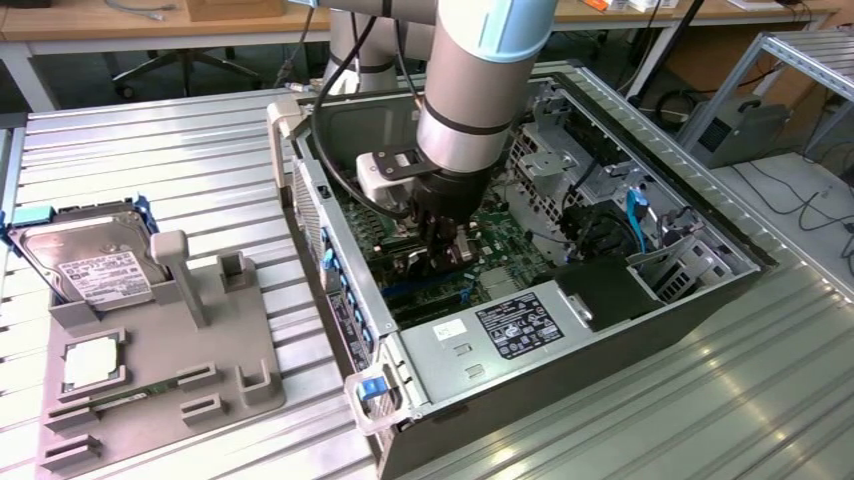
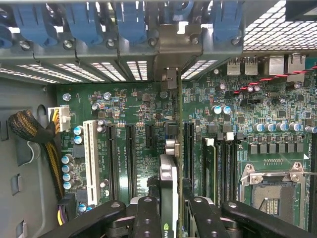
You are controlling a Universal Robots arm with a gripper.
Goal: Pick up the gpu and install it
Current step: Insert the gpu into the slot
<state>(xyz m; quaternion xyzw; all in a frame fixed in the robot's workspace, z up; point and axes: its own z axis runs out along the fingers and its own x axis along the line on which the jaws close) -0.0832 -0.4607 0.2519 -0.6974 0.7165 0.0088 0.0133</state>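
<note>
Inside the open computer case (image 1: 667, 205), my gripper (image 1: 441, 252) is lowered to the green motherboard (image 2: 133, 106). In the wrist view, the black fingers (image 2: 147, 218) of the gripper (image 2: 168, 210) are shut on the gpu (image 2: 168, 173). The card is seen edge-on, thin and upright. Its metal bracket end (image 2: 168, 77) reaches to the slotted rear wall of the case. The gpu stands right beside a long black expansion slot (image 2: 188, 148). I cannot tell whether its lower edge sits in a slot. In the exterior view the gpu (image 1: 427, 268) is a dark shape under the fingers.
More black slots (image 2: 131, 153) and a white slot (image 2: 90, 153) lie beside the card, with the CPU socket (image 2: 270, 183) further off. Blue clips (image 2: 129, 20) line the rear wall. At the exterior view's left, a grey fixture (image 1: 227, 370) holds a hard drive (image 1: 87, 265) and a memory stick (image 1: 134, 392).
</note>
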